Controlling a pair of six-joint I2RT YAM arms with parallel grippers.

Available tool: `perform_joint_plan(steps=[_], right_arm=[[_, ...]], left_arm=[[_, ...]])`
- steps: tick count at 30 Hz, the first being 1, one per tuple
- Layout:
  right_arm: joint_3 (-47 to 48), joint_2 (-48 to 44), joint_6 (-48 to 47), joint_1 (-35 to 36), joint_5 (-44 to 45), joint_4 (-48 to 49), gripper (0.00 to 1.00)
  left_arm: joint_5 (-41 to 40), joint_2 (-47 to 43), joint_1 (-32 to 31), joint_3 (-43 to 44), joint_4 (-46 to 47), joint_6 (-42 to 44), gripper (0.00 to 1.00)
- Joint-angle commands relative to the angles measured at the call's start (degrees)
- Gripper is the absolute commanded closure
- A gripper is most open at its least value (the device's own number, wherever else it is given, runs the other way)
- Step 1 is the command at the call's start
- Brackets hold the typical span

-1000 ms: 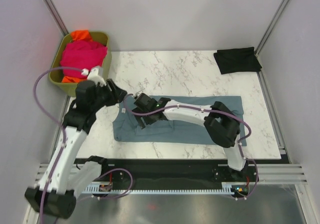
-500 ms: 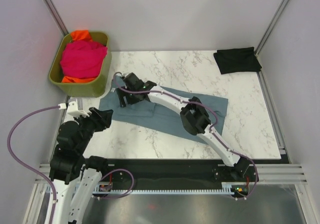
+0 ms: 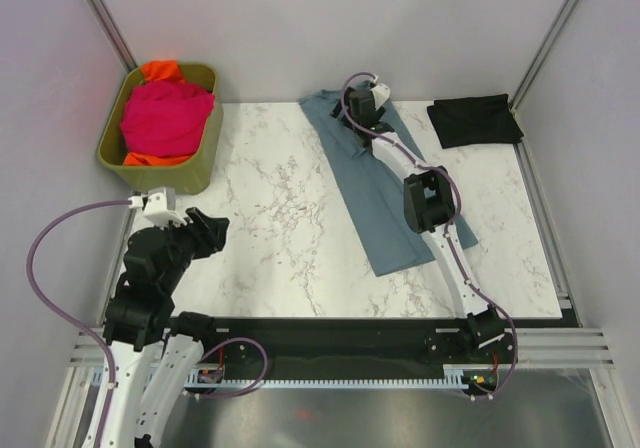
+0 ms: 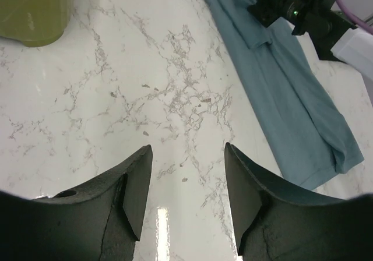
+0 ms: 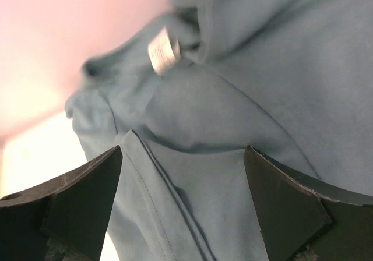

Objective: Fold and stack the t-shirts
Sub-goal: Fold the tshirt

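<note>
The slate blue-grey t-shirt [image 3: 375, 193] lies folded into a long strip, running diagonally from the table's back middle toward the front right. My right gripper [image 3: 357, 128] is stretched out over the strip's far end. In the right wrist view it [image 5: 183, 150] is open wide just above the cloth [image 5: 233, 98], near a white label. My left gripper [image 3: 212, 230] is open and empty over bare marble at the front left [image 4: 187, 147]. The shirt shows at the upper right of that view [image 4: 291, 92]. The black t-shirt [image 3: 475, 120] lies folded at the back right.
The olive-green bin [image 3: 190, 173] stands at the back left with the magenta t-shirt [image 3: 165, 116] and the orange one [image 3: 160, 70] in it. Its corner shows in the left wrist view [image 4: 32, 10]. Marble table [image 3: 280, 198] with frame posts at the back corners.
My right arm has swung the blue-grey shirt from the middle of the table round to the back middle, and its jaws now stand open. My left arm has pulled back to the front left.
</note>
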Motion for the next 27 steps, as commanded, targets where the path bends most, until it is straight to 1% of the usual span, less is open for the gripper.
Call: perform_joint_plan(steps=[1, 3, 4, 6, 7, 9, 10, 11, 12, 14, 15, 17, 18, 20, 21, 22, 23, 24, 25, 26, 27], right_arm=[[3.6, 1.6, 3.7, 1.1, 11.7, 6.6, 0.05], [2.4, 0.2, 3.3, 0.9, 9.8, 10.2, 0.02], [1.9, -1.8, 1.5, 0.9, 6.2, 13.1, 0.02], [1.1, -4.6, -0.8, 0.9, 1.7, 15.0, 0.02], [0.2, -8.3, -2.7, 1.0, -2.1, 16.5, 0.02], [-2.5, -13.2, -4.5, 1.0, -5.3, 17.3, 0.02], [-5.8, -18.6, -5.4, 1.0, -6.4, 17.4, 0.02], [-7.8, -21.5, -7.9, 0.9, -8.1, 17.2, 0.02], [-12.6, -27.7, -9.2, 1.0, -8.3, 17.0, 0.02], [-17.9, -34.2, -13.3, 0.6, -6.4, 15.5, 0.02], [-22.6, -40.5, -14.9, 0.4, -5.0, 13.2, 0.02], [-27.4, -46.6, -17.1, -0.7, -1.4, 10.2, 0.02], [-31.4, -52.3, -18.7, -1.3, 1.8, 5.7, 0.02], [-35.9, -58.1, -19.0, -3.6, 5.1, 1.2, 0.02], [-41.0, -63.8, -18.3, -4.6, 5.8, -2.9, 0.02], [-43.9, -66.7, -17.8, -5.7, 5.9, -4.6, 0.02], [-47.2, -69.8, -17.4, -7.5, 6.2, -5.9, 0.02], [-54.0, -75.9, -17.0, -8.5, 6.4, -7.6, 0.02], [-57.5, -79.0, -16.7, -9.2, 5.8, -8.1, 0.02], [-60.7, -81.8, -16.7, -10.3, 5.6, -8.6, 0.02], [-66.5, -87.0, -16.5, -10.7, 5.7, -9.6, 0.02]], left_arm=[[2.3, 2.5, 0.1, 0.2, 0.8, 3.0, 0.4], [3.0, 4.2, 0.1, 0.4, 0.8, 3.2, 0.4], [3.3, 4.8, 0.1, 0.5, 0.8, 3.3, 0.4], [3.5, 6.2, 0.1, 0.3, 1.1, 3.2, 0.39], [3.6, 6.6, 0.1, 0.3, 1.2, 3.0, 0.39], [4.6, 9.4, 0.1, -0.3, 2.8, 2.5, 0.39], [7.0, 10.8, 0.1, -0.7, 4.1, 1.7, 0.39], [8.3, 12.2, 0.0, -1.0, 5.3, 1.0, 0.4], [10.9, 15.5, -0.6, -1.8, 8.3, 0.0, 0.4], [11.7, 18.3, -2.6, -2.3, 11.4, -3.0, 0.37], [9.5, 21.1, -6.5, -2.7, 14.6, -4.1, 0.36], [6.5, 24.6, -12.2, -2.8, 17.6, -6.5, 0.35], [3.4, 29.0, -18.5, -1.9, 19.8, -7.2, 0.34], [2.2, 35.4, -23.9, 0.0, 21.6, -8.2, 0.33], [2.0, 38.4, -28.0, 1.8, 22.5, -8.7, 0.33], [2.6, 45.5, -29.6, 2.9, 24.3, -9.8, 0.33], [3.4, 48.5, -31.1, 4.9, 25.3, -10.4, 0.33], [4.1, 51.9, -33.9, 5.9, 26.6, -10.9, 0.33], [4.5, 57.2, -35.0, 6.8, 28.9, -11.7, 0.33], [5.3, 59.9, -36.0, 8.5, 30.5, -12.1, 0.33], [6.0, 62.2, -37.7, 9.5, 31.8, -12.7, 0.33]])
